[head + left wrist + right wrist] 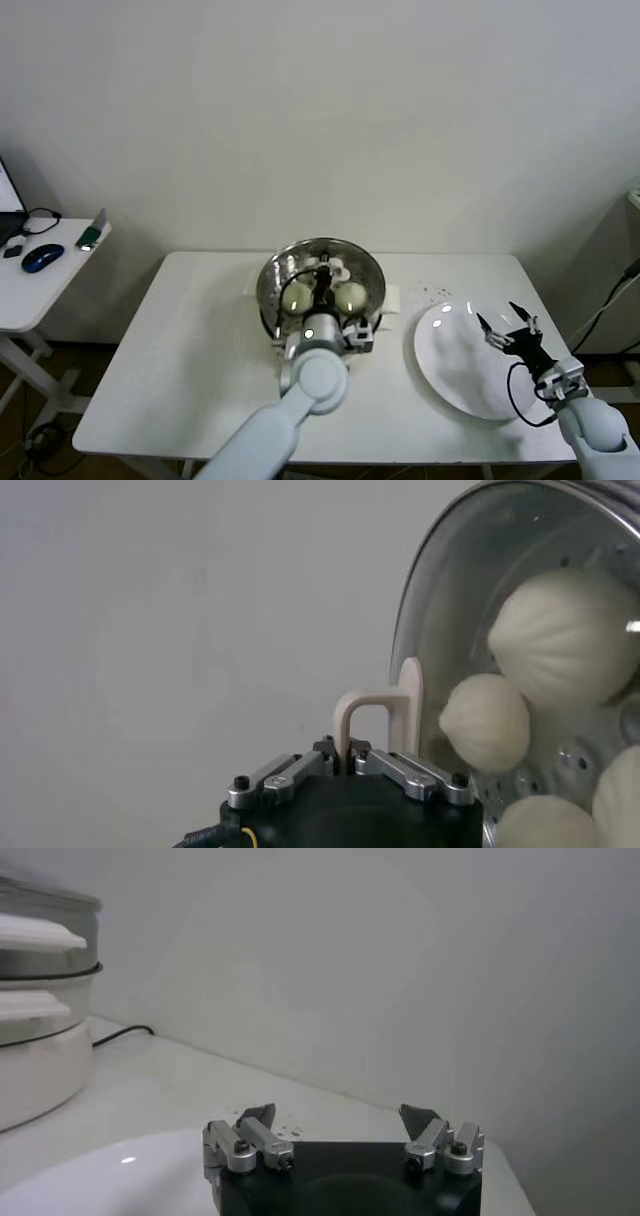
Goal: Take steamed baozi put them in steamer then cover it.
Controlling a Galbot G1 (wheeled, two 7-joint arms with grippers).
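Left gripper [348, 758]: nearest in the head view, over the middle of the steamer's top; clamped tight on the cream-white handle of the cover, fingers [290, 772] pinching it from both sides.
Right gripper [510, 325]: hovering over the white plate [455, 375] on the table's right; claw spread wide, nothing in it.
Cover [470, 590]: clear glass dome with metal rim, seated on top of the steamer, roughly level; oblong handle [385, 705] on its crown, long axis running near-to-far from the robot in the head view.
Steamer [321, 285]: round shiny steel pot on a cream-white base, at the table's middle toward the far edge; perforated tray visible through the glass.
Steamed baozi [565, 635]: smooth, domed, cream-white buns with faint pleats, lying inside the steamer under the glass; four showing in the left wrist view, two clearly in the head view, either side of the handle.
Table [190, 350]: white, rectangular, carrying steamer and plate well apart.
Side desk [35, 285]: far left, with a blue computer mouse [42, 257].
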